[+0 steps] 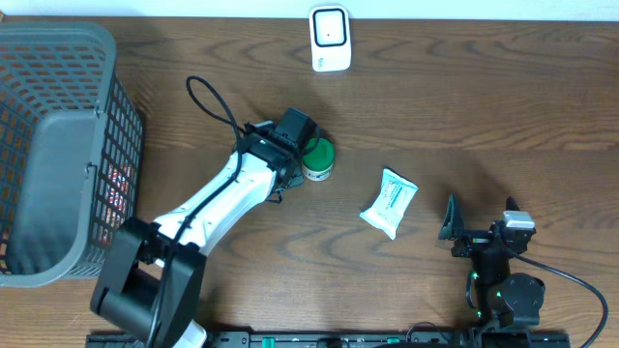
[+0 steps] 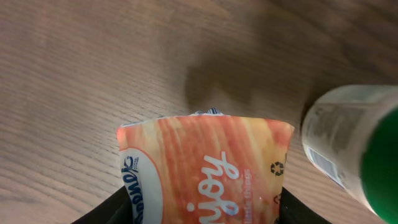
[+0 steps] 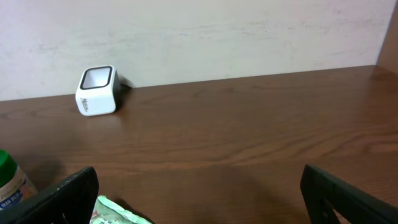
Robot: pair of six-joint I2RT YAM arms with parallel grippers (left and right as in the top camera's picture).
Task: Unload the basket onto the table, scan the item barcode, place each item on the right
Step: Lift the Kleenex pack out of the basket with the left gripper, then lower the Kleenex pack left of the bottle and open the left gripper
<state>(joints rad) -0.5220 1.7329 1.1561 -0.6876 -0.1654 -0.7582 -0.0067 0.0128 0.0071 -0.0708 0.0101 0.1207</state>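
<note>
The left gripper point(image 1: 293, 130) reaches out over the middle of the table point(image 1: 464, 106) with its jaws closed halfway on an orange packet point(image 2: 205, 165). The wrist view shows a dark finger pressing each side of the packet. It is held by its edges, which leaves the printed face uncovered, most likely so that a code on it can be shown to a reader. No barcode is visible on the face turned to the wrist camera, so it is probably on the other side, though the view is too close to be sure. From above the packet is hidden under the gripper, and whether it rests on the wood or hangs just above it cannot be told.

A green-lidded jar point(image 1: 317, 159) stands just to the right of the gripper, near enough to be knocked if the arm swings that way. The scanner point(image 1: 330, 39) sits at the far edge of the table with its window turned towards the near side, well apart from the packet, so the packet has to be carried away from the robot to reach it.

The right gripper point(image 3: 199, 196) waits at the near right with its jaws spread wide and nothing between them, keeping out of the way. A white and teal packet point(image 1: 389, 203) lies between it and the jar. A basket point(image 1: 58, 87) stands at the left edge, probably for finished items.
</note>
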